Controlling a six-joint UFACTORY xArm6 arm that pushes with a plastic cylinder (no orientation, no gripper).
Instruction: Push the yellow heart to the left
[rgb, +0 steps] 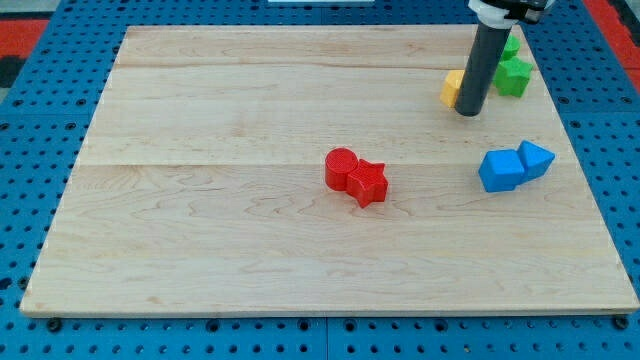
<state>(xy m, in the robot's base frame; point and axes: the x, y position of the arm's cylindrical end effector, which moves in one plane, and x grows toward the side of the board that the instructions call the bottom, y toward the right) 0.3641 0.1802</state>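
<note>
The yellow heart (453, 88) sits near the desk's far right corner, up toward the view's top right, and only a sliver of it shows: the dark rod stands right in front of it and hides most of its right side, so the heart shape itself cannot really be made out from here. My tip (468, 113) rests on the wood just at the heart's 4 o'clock, so close that it looks to be touching the block, though I cannot be sure of contact. There is no claw on this arm, only the straight rod, so nothing spreads or pinches.

At the heart's 3 o'clock, past the rod, sit two green blocks: one (514, 77) near the desk's right edge, and another (511, 46) just above it, partly cut off by the rod's mount; their shapes are hard to tell.

Down at about 5 o'clock from the heart, well apart, a blue cube (500, 170) and a second blue block (536, 158) with a pointed top lie touching each other.

Around the desk's middle, at roughly 8 o'clock from the heart and well apart, a red cylinder (341, 167) and a red star (368, 182) lie pressed together.

The wooden desk (200, 220) rests on a blue pegboard (30, 150).
</note>
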